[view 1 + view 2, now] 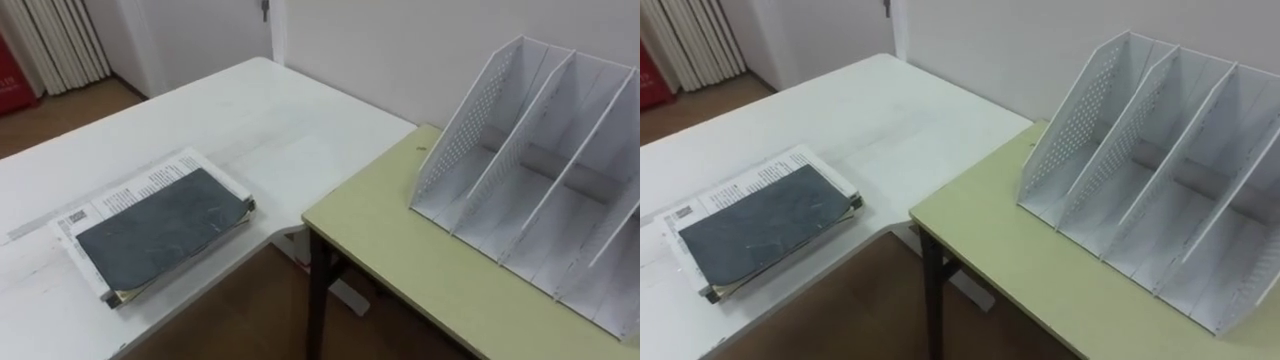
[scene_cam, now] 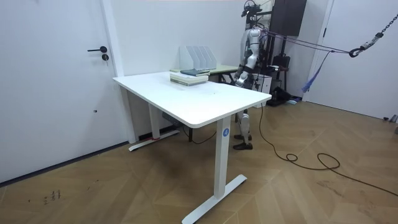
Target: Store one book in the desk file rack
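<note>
No legible txt; print on white book (image 1: 135, 190) too small

White table (image 1: 260, 110): books (image 1: 160, 230); green desk (image 1: 400, 260): rack (image 1: 540, 170)

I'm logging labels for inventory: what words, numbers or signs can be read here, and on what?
Nothing can be read.
Printed lines on the white book under the dark book: too blurred to read.
A round blue sticker on the white table's leg: too small to read.
</note>
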